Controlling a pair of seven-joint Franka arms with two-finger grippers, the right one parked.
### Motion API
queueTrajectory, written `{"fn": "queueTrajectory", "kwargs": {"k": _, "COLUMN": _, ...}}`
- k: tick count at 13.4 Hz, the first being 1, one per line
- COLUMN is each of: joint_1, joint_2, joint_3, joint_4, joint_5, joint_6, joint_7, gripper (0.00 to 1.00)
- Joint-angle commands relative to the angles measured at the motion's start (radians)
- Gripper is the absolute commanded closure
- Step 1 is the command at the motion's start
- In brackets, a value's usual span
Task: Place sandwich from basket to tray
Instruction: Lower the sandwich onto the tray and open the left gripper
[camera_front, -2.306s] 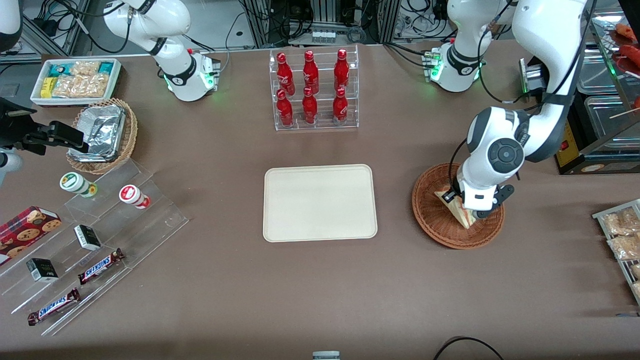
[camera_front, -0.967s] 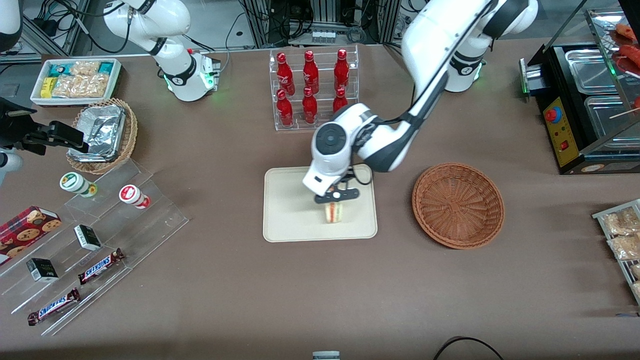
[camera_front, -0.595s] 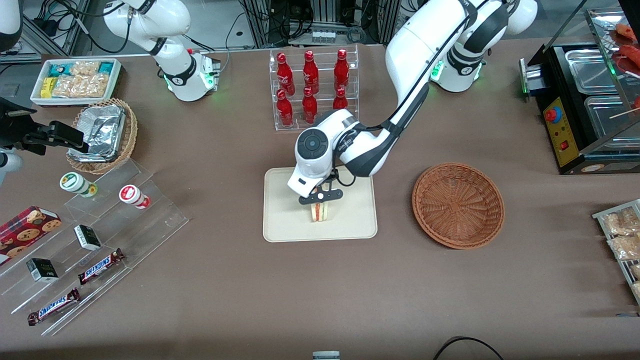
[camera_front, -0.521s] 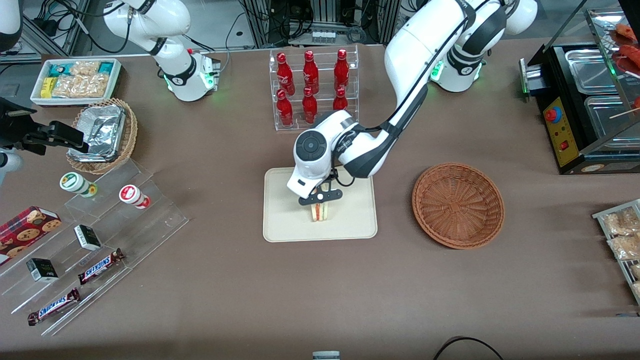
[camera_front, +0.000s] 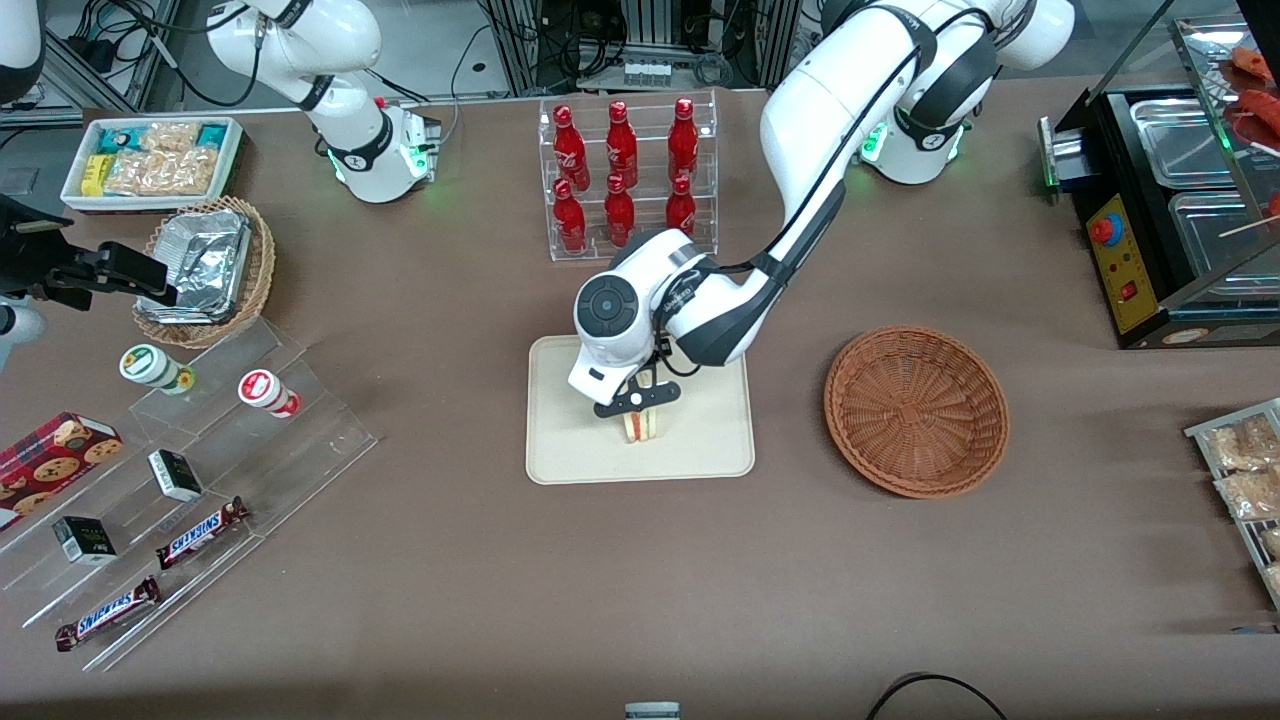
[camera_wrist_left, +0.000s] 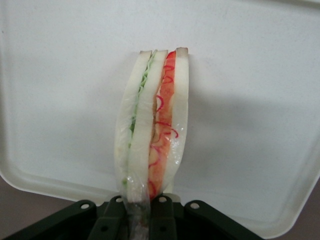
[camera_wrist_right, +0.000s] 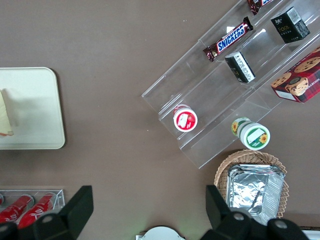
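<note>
Carried across from the now-empty basket (camera_front: 916, 411), the sandwich (camera_front: 641, 424) hangs just over the tray (camera_front: 700, 455), still clamped at one end by the end effector (camera_front: 637, 400), so only release remains.

The sandwich (camera_front: 640, 425), a wedge of pale bread with green and red-orange filling stripes (camera_wrist_left: 152, 125), stands on edge over the middle of the tray (camera_front: 560, 455), pinched at one end by the gripper (camera_front: 636, 404). The tray is flat, cream-beige, rectangular with rounded corners. The round reddish-brown wicker basket (camera_front: 916, 410) sits empty near the tray, toward the working arm's end of the table.
</note>
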Motion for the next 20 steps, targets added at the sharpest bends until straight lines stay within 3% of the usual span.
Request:
{"fn": "queueTrajectory", "kwargs": {"k": 1, "joint_1": -0.019, "joint_2": 0.027, "joint_3": 0.012, "joint_4": 0.046, "joint_5": 0.034, "joint_6": -0.029, "joint_7": -0.021, "gripper": 1.0}}
{"fn": "queueTrajectory", "kwargs": {"k": 5, "joint_1": -0.046, "joint_2": 0.03, "joint_3": 0.021, "joint_4": 0.046, "joint_5": 0.037, "joint_6": -0.025, "joint_7": -0.021, "gripper": 1.0}}
{"fn": "queueTrajectory", "kwargs": {"k": 6, "joint_1": -0.045, "joint_2": 0.032, "joint_3": 0.021, "joint_4": 0.045, "joint_5": 0.035, "joint_6": -0.022, "joint_7": -0.021, "gripper": 0.54}}
{"fn": "queueTrajectory", "kwargs": {"k": 7, "joint_1": -0.045, "joint_2": 0.033, "joint_3": 0.021, "joint_4": 0.046, "joint_5": 0.035, "joint_6": -0.02, "joint_7": -0.019, "gripper": 0.01}}
{"fn": "queueTrajectory", "kwargs": {"k": 13, "joint_1": -0.036, "joint_2": -0.078, "joint_3": 0.023, "joint_4": 0.046, "joint_5": 0.035, "joint_6": -0.06, "joint_7": -0.008, "gripper": 0.0}}
{"fn": "queueTrajectory", "kwargs": {"k": 20, "joint_1": 0.091, "joint_2": -0.215, "joint_3": 0.021, "joint_4": 0.039, "joint_5": 0.014, "joint_6": -0.202, "joint_7": 0.11, "gripper": 0.0}}
